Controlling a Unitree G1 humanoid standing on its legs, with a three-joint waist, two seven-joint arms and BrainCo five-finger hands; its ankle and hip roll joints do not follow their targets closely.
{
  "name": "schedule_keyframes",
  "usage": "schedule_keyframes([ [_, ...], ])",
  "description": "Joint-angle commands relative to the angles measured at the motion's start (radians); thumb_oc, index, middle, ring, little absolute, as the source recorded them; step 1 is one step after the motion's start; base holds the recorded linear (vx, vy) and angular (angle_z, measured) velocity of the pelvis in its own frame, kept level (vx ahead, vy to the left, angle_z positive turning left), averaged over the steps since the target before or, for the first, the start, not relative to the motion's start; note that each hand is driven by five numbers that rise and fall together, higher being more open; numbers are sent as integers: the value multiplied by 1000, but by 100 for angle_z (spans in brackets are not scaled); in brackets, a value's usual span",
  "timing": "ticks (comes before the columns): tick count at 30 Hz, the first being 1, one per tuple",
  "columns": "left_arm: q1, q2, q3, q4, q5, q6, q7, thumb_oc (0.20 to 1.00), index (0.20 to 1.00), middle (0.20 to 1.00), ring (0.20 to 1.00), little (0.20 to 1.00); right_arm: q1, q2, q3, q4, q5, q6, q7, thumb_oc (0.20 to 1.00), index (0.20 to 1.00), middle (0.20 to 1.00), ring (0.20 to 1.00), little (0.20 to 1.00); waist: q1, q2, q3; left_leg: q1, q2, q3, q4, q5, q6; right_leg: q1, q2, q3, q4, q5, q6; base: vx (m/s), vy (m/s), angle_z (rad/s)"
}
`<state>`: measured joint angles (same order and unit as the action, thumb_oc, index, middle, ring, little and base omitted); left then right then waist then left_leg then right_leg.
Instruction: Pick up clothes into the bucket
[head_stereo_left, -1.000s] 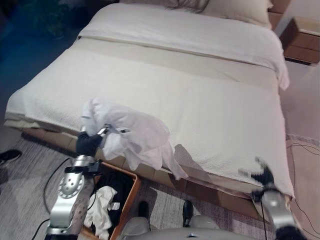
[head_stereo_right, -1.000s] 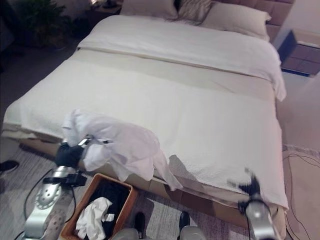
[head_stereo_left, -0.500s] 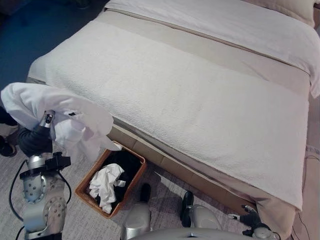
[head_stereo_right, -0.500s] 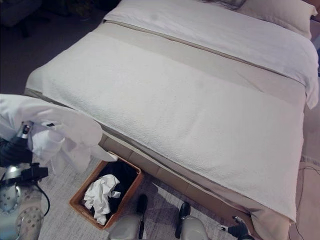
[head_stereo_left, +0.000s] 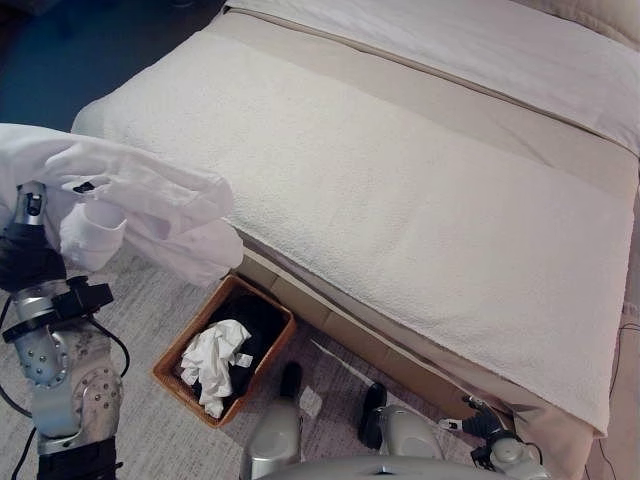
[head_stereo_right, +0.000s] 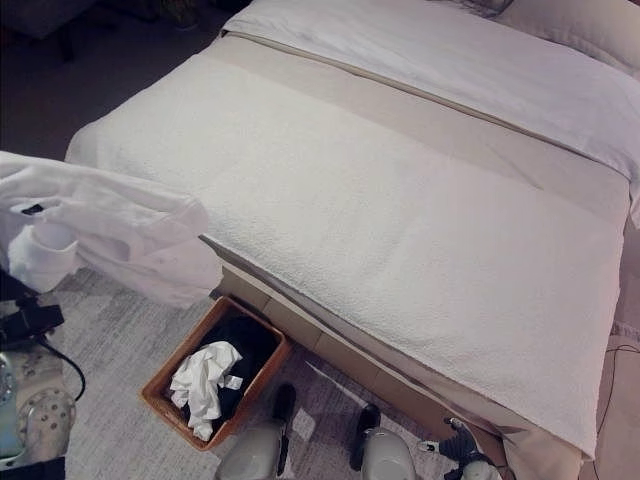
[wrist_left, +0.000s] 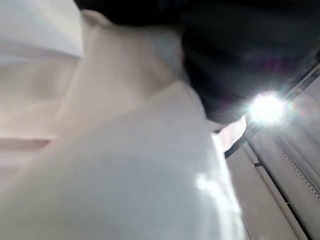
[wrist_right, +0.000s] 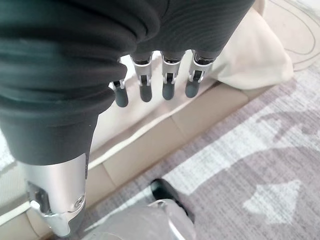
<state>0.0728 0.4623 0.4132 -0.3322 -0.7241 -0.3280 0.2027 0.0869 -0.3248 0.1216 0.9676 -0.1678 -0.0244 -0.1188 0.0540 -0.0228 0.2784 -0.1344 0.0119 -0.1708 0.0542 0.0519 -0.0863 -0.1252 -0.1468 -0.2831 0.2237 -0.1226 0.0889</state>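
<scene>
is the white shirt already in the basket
No, the white shirt hangs from the raised left hand, beside and above the basket.

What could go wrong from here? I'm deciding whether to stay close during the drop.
The white shirt hangs bunched from the left hand, off to the side of the basket rather than above it, so a release now would likely land it on the floor. A loose fold reaches near the bed edge and might snag there. The basket already holds clothes, so the shirt could drape over the rim.

Even, soft room light on the bed (head_stereo_left: 420, 200) (glaring lamp (wrist_left: 266, 107), blurred close-up cloth (wrist_left: 125, 175)).
</scene>
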Motion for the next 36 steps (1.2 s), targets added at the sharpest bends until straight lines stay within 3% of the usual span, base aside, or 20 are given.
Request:
schedule_keyframes([
  [1, -20, 72, 76, -91, 29, -109, 11, 200, 200, 200, 200, 200, -17, -11, 53, 34, -14, -24, -13, 1000, 1000, 1000, 1000, 1000, -2, -29, -37, -43, -37, -32, 90, -84, 4, 68, -51, -14, -92, 53, 46, 0, 0, 0],
  [10, 40, 25, 61, -52, 44, -86, -3, 200, 200, 200, 200, 200, -18, -15, 45, 32, -15, -27, -16, 1000, 1000, 1000, 1000, 1000, 10, -31, -30, -51, -44, -45, 99, -86, 6, 71, -57, -21, -90, 50, 45, -11, 3, 9],
  [17, 89, 1, -1, -54, -27, -37, -126, 200, 200, 200, 200, 200, -11, -30, 28, 11, -17, -33, -9, 1000, 1000, 1000, 1000, 1000, 22, -25, -21, -60, -53, -67, 106, -81, 7, 72, -66, -34, -74, 44, 41, -14, 2, 11],
  [27, 153, 9, -72, -13, -78, 22, -197, 200, 200, 200, 200, 200, -15, -41, 27, -6, -27, -37, -5, 1000, 1000, 1000, 1000, 1000, 27, -16, -10, -71, -55, -85, 109, -73, 7, 64, -69, -46, -63, 43, 38, -16, -2, 9],
  [30, 192, 16, -104, 38, -77, 50, -214, 200, 200, 200, 200, 200, -23, -48, 29, -12, -27, -40, -5, 1000, 1000, 1000, 1000, 1000, 27, -15, 0, -75, -52, -83, 114, -71, 8, 57, -66, -43, -60, 44, 37, 0, 0, 0],
  [36, 225, 20, -161, 276, 80, 101, -165, 200, 200, 200, 200, 200, -17, -75, 19, -73, -14, -46, -11, 1000, 1000, 1000, 1000, 1000, 12, -21, 35, -92, -42, -65, 123, -66, 12, 21, -59, -17, -45, 49, 39, -14, 5, -2],
])
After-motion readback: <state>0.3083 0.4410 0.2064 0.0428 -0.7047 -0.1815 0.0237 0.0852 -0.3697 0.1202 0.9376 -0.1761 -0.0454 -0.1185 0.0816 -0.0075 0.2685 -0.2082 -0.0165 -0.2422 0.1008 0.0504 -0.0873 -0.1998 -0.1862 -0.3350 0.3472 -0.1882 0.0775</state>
